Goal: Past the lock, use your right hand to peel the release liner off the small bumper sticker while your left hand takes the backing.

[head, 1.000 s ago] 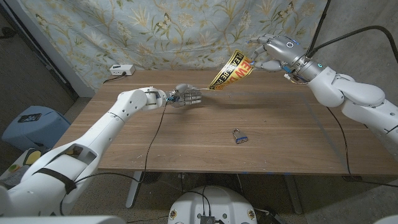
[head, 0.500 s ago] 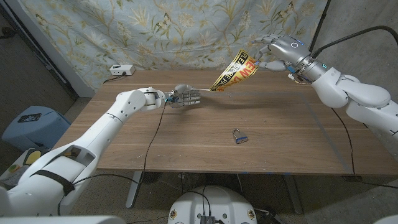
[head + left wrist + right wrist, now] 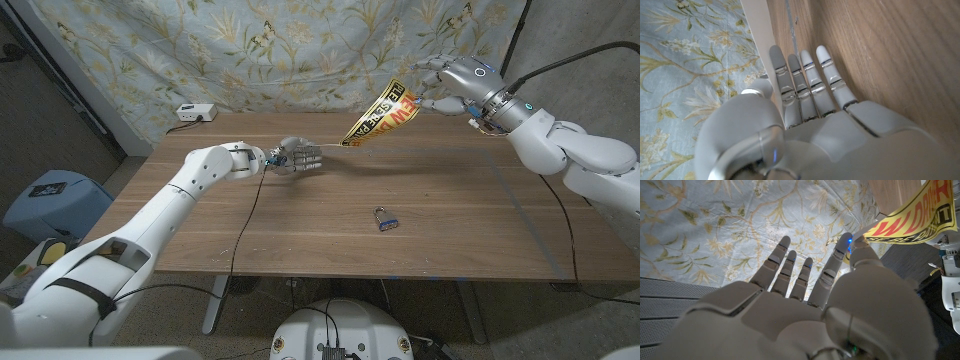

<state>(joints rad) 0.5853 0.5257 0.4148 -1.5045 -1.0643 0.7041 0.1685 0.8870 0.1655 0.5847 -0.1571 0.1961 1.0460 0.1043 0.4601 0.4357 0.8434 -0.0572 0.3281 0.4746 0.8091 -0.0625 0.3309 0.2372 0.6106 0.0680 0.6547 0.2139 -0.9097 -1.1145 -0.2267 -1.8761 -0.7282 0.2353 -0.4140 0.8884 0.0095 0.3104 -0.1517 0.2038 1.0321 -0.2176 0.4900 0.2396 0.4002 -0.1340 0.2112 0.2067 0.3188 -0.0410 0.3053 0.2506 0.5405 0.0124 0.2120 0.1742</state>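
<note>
The small bumper sticker point(image 3: 378, 117), yellow with red and black lettering, hangs curled in the air above the table's far side. My right hand point(image 3: 452, 82) pinches its upper end between thumb and a finger; the right wrist view shows the sticker point(image 3: 910, 224) past that hand point(image 3: 805, 300). A thin white backing strip point(image 3: 330, 147) runs from the sticker's lower end to my left hand point(image 3: 298, 157), which grips it low over the table. In the left wrist view the backing point(image 3: 759, 45) sits between the thumb and the fingers point(image 3: 807, 87). The small lock point(image 3: 385, 220) lies on the table nearer me.
A white power box point(image 3: 196, 112) sits at the table's far left corner. A dark cable point(image 3: 248, 215) runs from my left wrist over the front edge. A floral cloth point(image 3: 280, 50) hangs behind the wooden table point(image 3: 480, 230). A blue bin point(image 3: 50, 195) stands on the floor, left.
My right hand has moved slightly to the right with the sticker's end. My left hand has stayed in place with the backing.
</note>
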